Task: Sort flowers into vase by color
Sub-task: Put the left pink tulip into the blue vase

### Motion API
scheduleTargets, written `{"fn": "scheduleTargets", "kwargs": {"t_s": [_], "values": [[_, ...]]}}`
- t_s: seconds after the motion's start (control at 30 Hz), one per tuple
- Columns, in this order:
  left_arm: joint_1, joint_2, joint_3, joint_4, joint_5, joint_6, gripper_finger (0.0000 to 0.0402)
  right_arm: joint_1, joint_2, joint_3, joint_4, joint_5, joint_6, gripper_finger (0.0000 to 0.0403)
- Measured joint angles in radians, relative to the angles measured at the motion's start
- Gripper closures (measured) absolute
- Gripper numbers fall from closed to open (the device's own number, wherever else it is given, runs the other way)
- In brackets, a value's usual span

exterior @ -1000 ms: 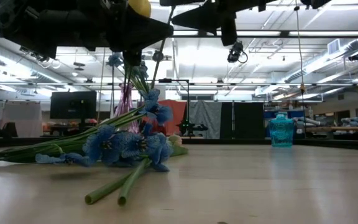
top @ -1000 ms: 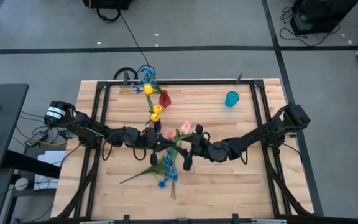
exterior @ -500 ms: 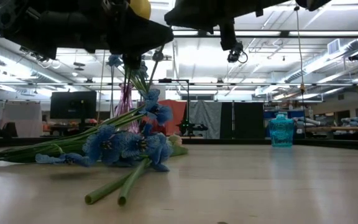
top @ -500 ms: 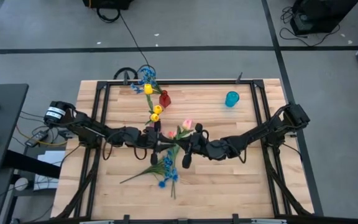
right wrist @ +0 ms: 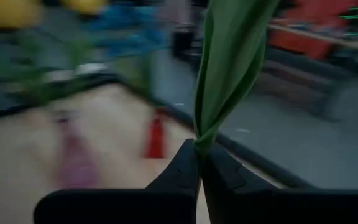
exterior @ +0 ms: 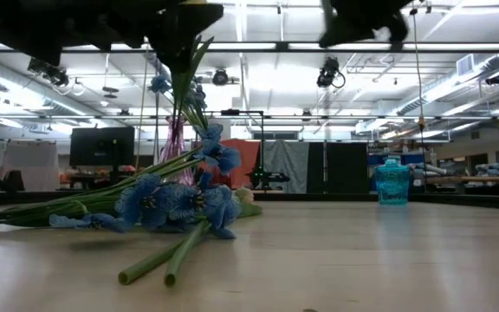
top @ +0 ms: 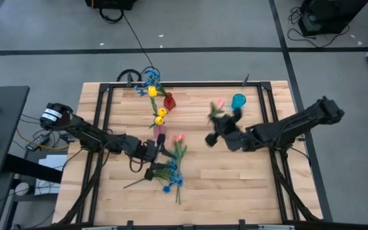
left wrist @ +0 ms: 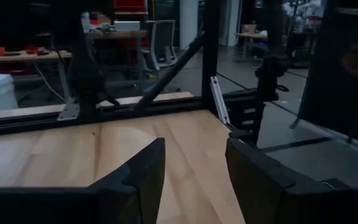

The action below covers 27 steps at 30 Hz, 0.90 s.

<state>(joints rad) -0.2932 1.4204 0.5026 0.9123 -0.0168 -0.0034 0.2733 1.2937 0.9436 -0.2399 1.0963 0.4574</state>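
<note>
My right gripper [top: 213, 138] is shut on a pink tulip [top: 220, 103] and holds it above the table, a little left of the teal vase [top: 237, 101]. My left gripper [top: 161, 154] stands open with nothing between its fingers [left wrist: 143, 168], beside two more pink tulips [top: 178, 137]. Their stems run down into the blue sprays [top: 172, 177], which lie flat on the wood [exterior: 180, 204]. Yellow tulip buds [top: 161, 114] show close to a red vase [top: 169, 101] and a pale pink vase [exterior: 173, 143]. My right gripper pinches the pink tulip low down, on a folded green leaf [right wrist: 199, 138] by the stem, between its two fingertips [right wrist: 185, 163]. The leaf rises from the fingertips. In the high view the bud points toward the table's far edge. The flower is lifted clear of the table.
A black metal frame [top: 184, 84] runs around the tabletop. More blue blossoms [top: 149, 76] show at the far edge by a cable. Bare wood [top: 235, 185] lies at the near right of the table.
My right gripper has carried the pink tulip from the table's middle toward its right and far edges, close to the teal vase, with the flower lifted clear. My left gripper has drawn back a little toward the left and near edges. The flowers on the table have stayed put.
</note>
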Motion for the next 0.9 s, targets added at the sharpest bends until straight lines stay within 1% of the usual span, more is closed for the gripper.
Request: {"fn": "scheduleTargets", "kwargs": {"t_s": [0.13,0.3,0.43,0.6,0.7,0.9], "values": [[-0.036,0.021,0.000,0.008,-0.043,0.000,0.0225,-0.080,-0.059,0.000,-0.138,0.064,0.018,0.0370],[-0.057,0.049,0.000,0.010,-0.087,-0.003,0.0225,-0.191,-0.086,0.000,-0.230,0.119,-0.021,0.0378],[-0.057,0.056,0.000,0.008,-0.104,-0.006,0.0225,-0.268,-0.096,0.000,-0.243,0.118,-0.074,0.0383],[-0.056,0.056,0.000,-0.006,-0.124,-0.008,0.0225,-0.349,-0.097,0.000,-0.263,0.109,-0.115,0.0374],[-0.057,0.056,0.000,-0.023,-0.137,-0.013,0.0224,-0.383,-0.097,0.000,-0.324,0.101,-0.077,0.0373],[-0.056,0.056,0.000,-0.022,-0.154,-0.025,0.0224,-0.430,-0.097,0.000,-0.471,0.088,0.090,0.0378]]}}
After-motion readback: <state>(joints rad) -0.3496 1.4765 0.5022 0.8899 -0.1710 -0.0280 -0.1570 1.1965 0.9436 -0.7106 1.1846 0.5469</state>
